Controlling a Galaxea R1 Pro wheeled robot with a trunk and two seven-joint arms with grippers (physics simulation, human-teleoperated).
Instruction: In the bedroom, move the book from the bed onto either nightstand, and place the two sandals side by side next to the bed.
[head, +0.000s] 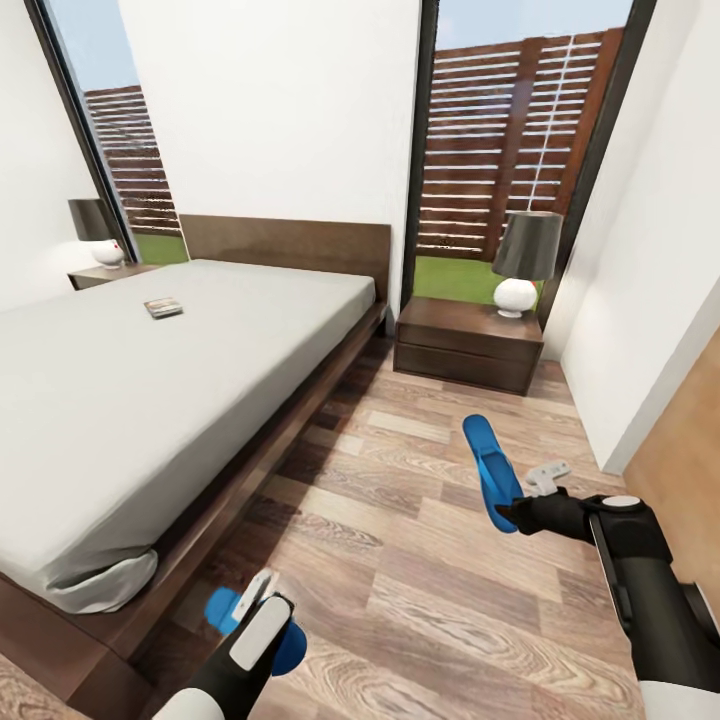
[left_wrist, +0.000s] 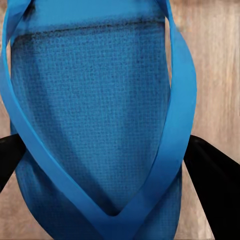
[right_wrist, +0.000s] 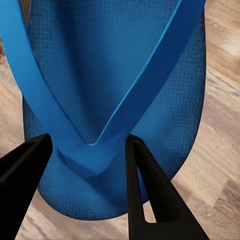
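I hold one bright blue sandal in each hand above the wooden floor to the right of the bed (head: 120, 400). My right gripper (head: 512, 516) is shut on the toe end of one sandal (head: 486, 458), gripping at the strap junction (right_wrist: 90, 150) between its black fingers (right_wrist: 145, 185). At the lower edge of the head view, my left gripper (head: 256, 598) is shut on the other sandal (head: 222, 608), whose sole (left_wrist: 95, 110) spans the left wrist view. The book (head: 163, 308) lies on the mattress near the headboard. One nightstand (head: 468, 345) stands right of the bed, another (head: 105, 275) at the far left.
Each nightstand carries a lamp, one with a dark shade (head: 525, 262) and one (head: 98, 232) at the far left. White walls and tall windows close the back. An orange-brown panel (head: 690, 470) stands at the right. Wooden floor (head: 400, 580) stretches between the bed frame and the right wall.
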